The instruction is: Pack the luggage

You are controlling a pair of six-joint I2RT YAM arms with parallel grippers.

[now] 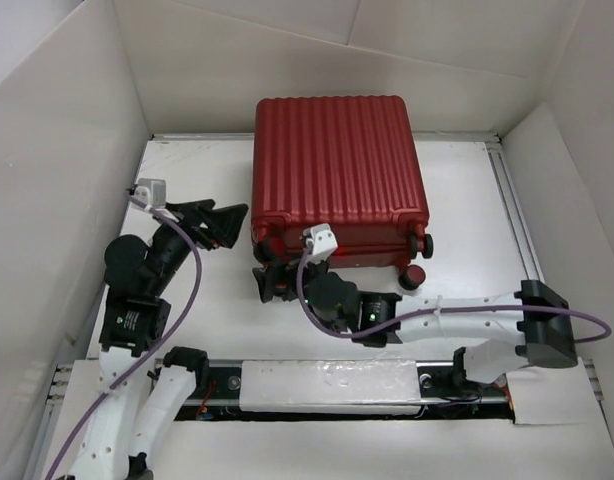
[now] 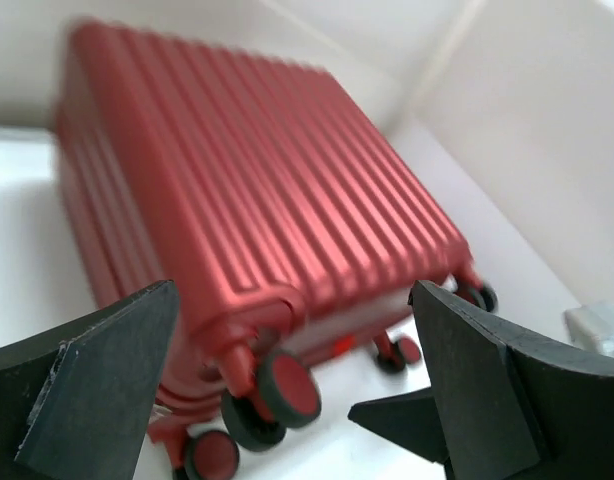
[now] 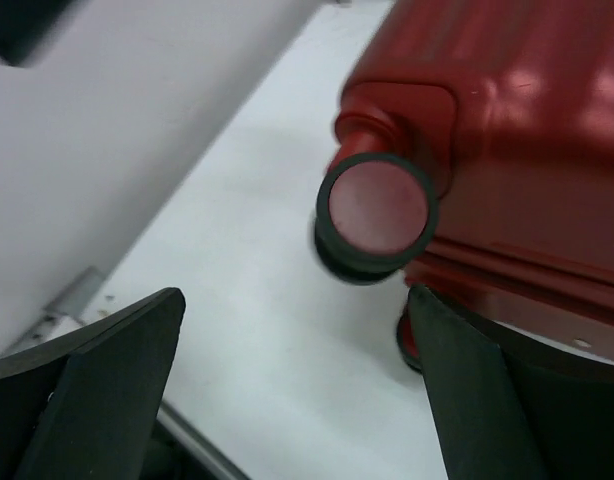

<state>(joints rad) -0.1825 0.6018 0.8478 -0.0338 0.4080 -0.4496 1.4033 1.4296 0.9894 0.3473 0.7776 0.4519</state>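
Observation:
The luggage (image 1: pixel 335 165), a dark red ribbed hard-shell suitcase, lies flat and closed at the back middle of the table, with its wheels toward me. Its lining is hidden. My left gripper (image 1: pixel 231 226) is open and empty just left of the suitcase's near left corner. In the left wrist view (image 2: pixel 294 300) it faces the suitcase (image 2: pixel 257 190) and a wheel (image 2: pixel 290 388). My right gripper (image 1: pixel 266 282) is open and empty in front of that same corner. In the right wrist view (image 3: pixel 295 300) a red wheel (image 3: pixel 379 203) sits just beyond the fingertips.
White walls close in the table (image 1: pixel 187 300) on the left, back and right. Two wheels (image 1: pixel 413 277) stick out at the suitcase's near right corner. A metal rail (image 1: pixel 517 210) runs along the table's right edge.

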